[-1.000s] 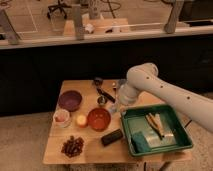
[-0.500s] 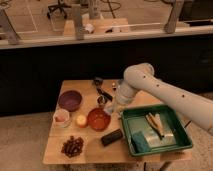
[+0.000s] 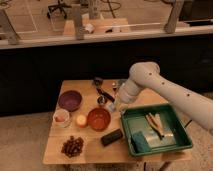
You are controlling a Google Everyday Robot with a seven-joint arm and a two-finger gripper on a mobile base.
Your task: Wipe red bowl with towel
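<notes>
1. Since half a second ago, the bend of the white arm has swung a little away from the round orange-red bowl; the things on the wooden counter lie as before.
2. The claw hangs just behind and right of the bowl's rim, closed tight on a small pale grey-blue towel.
3. The bowl sits upright near the counter's middle, apart from the towel.
4. Right of the bowl lies a green rectangular plastic tray.
5. A dark rectangular block lies just in front of the bowl.
6. A round purple bowl stands behind and left of it.
</notes>
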